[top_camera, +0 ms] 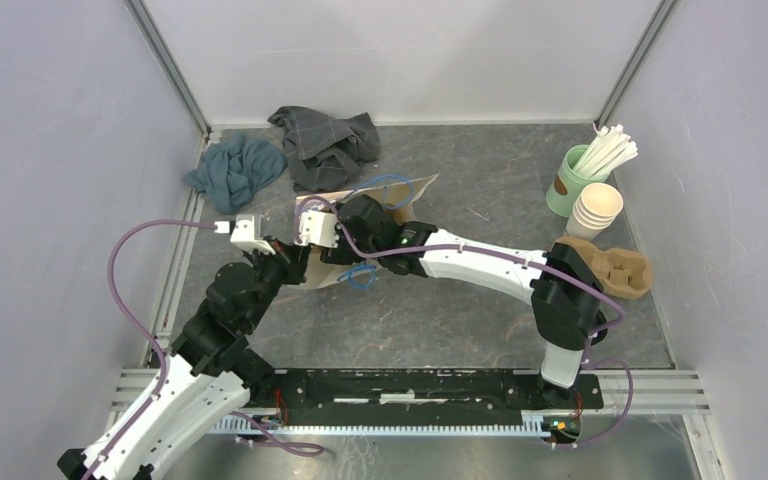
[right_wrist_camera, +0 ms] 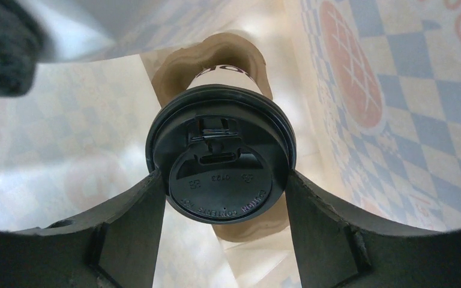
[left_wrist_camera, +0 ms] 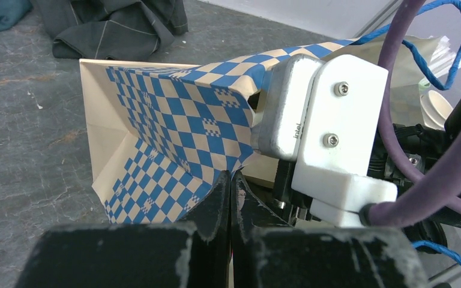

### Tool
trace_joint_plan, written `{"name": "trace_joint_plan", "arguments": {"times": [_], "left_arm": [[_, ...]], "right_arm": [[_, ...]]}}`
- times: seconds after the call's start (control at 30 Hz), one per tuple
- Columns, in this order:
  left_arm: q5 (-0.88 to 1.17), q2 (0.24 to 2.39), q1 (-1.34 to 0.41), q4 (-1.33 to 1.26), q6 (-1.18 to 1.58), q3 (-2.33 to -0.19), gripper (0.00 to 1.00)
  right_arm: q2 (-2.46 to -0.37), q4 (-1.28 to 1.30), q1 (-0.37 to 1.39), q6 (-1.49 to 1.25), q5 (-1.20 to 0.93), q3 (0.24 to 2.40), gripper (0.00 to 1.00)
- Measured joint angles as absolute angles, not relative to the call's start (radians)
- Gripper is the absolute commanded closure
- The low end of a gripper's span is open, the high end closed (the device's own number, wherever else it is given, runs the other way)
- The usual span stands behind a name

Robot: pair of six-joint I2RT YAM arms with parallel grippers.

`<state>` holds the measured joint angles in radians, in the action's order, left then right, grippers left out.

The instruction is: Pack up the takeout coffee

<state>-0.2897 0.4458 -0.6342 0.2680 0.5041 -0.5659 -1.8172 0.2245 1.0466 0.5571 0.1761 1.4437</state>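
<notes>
Grey stone-look table (top_camera: 480, 330), walled by pale panels, carried the whole job. Toward its back left sat a paper bag (left_wrist_camera: 174, 120) printed in blue and cream checks, its mouth turned toward the right arm. The left gripper (left_wrist_camera: 228, 195) was clenched on the bag's left rim, holding the mouth open. The right arm stretched across the table with its wrist pushed into the opening.

Inside, the right gripper (right_wrist_camera: 223, 183) grasped the coffee (right_wrist_camera: 219, 117) near its top, one finger on each side of the black lid (right_wrist_camera: 219, 198). The cup's far end sat in or against a brown cardboard holder (right_wrist_camera: 174, 72). Whether it was fully seated could not be told, nor whether the cup stood truly upright.

The step in hand looked like setting the cup down deep in the bag. To do it well, the left pinch needed to stay firm so the paper walls did not fold onto the right wrist. The cup wanted easing along its own axis until its base met the holder squarely, with no sideways push that might tip it or crumple the bag. The fingers then wanted parting only enough to clear the lid's rim, since the walls stood close on both sides. The wrist could then back straight out without hooking the lid or dragging the paper.
</notes>
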Motion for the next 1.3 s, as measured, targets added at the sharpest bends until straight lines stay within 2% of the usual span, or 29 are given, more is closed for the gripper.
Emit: {"name": "trace_joint_plan", "arguments": {"times": [0.43,1.0,1.3], "left_arm": [[-0.281,0.485,-0.629,0.282,0.566,-0.592,0.98],[-0.234,0.507,-0.622,0.278,0.625,-0.605,0.98],[-0.214,0.509,-0.623,0.307,0.625,-0.606,0.98]], "right_arm": [[-1.829,0.306,1.047,0.478,0.174,1.484,0.62],[-1.842,0.286,1.05,0.39,0.238,1.484,0.62],[-1.857,0.352,1.045,0.379,0.157,1.502,0.64]]}}
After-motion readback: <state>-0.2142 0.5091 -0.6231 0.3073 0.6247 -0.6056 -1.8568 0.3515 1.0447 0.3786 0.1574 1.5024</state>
